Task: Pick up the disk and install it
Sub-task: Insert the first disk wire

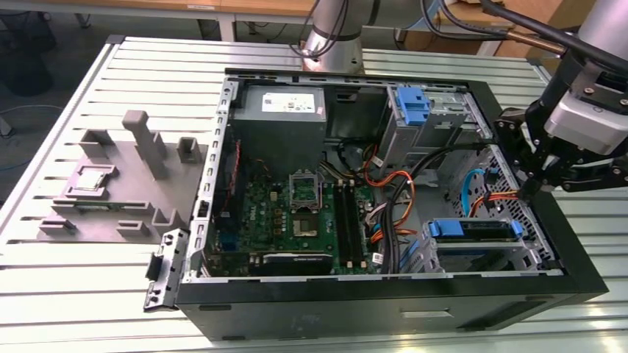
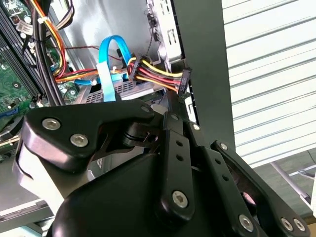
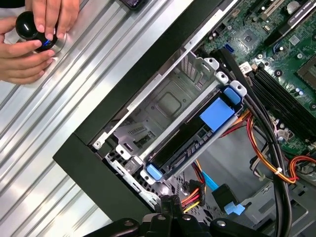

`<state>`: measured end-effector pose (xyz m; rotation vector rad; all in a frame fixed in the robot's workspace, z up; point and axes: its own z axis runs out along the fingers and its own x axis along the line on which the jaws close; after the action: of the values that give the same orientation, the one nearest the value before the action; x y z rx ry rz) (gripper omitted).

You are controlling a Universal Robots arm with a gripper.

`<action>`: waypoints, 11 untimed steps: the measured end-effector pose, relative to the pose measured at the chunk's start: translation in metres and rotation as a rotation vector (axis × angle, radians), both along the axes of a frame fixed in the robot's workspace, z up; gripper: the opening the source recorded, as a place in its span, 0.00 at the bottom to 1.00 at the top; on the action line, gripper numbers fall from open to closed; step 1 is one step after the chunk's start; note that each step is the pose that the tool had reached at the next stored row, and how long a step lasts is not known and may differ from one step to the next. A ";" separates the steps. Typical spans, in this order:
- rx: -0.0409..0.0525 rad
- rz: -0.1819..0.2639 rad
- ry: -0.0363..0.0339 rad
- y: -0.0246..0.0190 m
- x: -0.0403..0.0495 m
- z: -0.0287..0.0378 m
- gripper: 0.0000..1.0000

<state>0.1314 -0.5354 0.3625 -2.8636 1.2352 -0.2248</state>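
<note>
- The disk (image 1: 472, 230) lies flat in the drive cage (image 1: 434, 259) at the corner of the open computer case (image 1: 393, 312), on the exterior view's right. Its blue bracket (image 3: 216, 113) frames it in the first wrist view. The disk's labelled face is not visible.
- A second blue bracket (image 1: 412, 109) stands in the upper bay, well apart from the disk.
- A power connector (image 2: 183, 83) on red, yellow and black wires is held at the gripper's fingertips, just beside the case wall. A blue flat cable (image 2: 111, 54) loops next to it.
- Black and orange cable bundles (image 1: 393, 198) cross the space between the motherboard (image 1: 294, 213) and the drive cage.
- The power supply (image 1: 284, 110) carries a white label; its print cannot be read. No other writing is legible.
- A grey fixture (image 1: 118, 184) sits on the slatted table (image 1: 98, 294) outside the case, with a small square chip (image 1: 91, 179) on it.
- In the first wrist view, a person's hand (image 3: 54, 15) rests on a black knob (image 3: 29, 24) on the table beside the case.
- The arm reaches in from the exterior view's right. The gripper points down over the case's side wall, above and near the drive cage, not touching the disk.
- The gripper is closed; the power connector is held in it.
</note>
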 end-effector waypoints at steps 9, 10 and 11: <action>0.0002 0.000 -0.0003 0.0062 0.0055 -0.0024 0.10; -0.0001 0.000 -0.0004 0.0065 0.0062 -0.0027 0.10; -0.0007 0.000 -0.0008 0.0067 0.0069 -0.0030 0.10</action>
<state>0.1383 -0.5287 0.3595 -2.8639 1.2352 -0.2263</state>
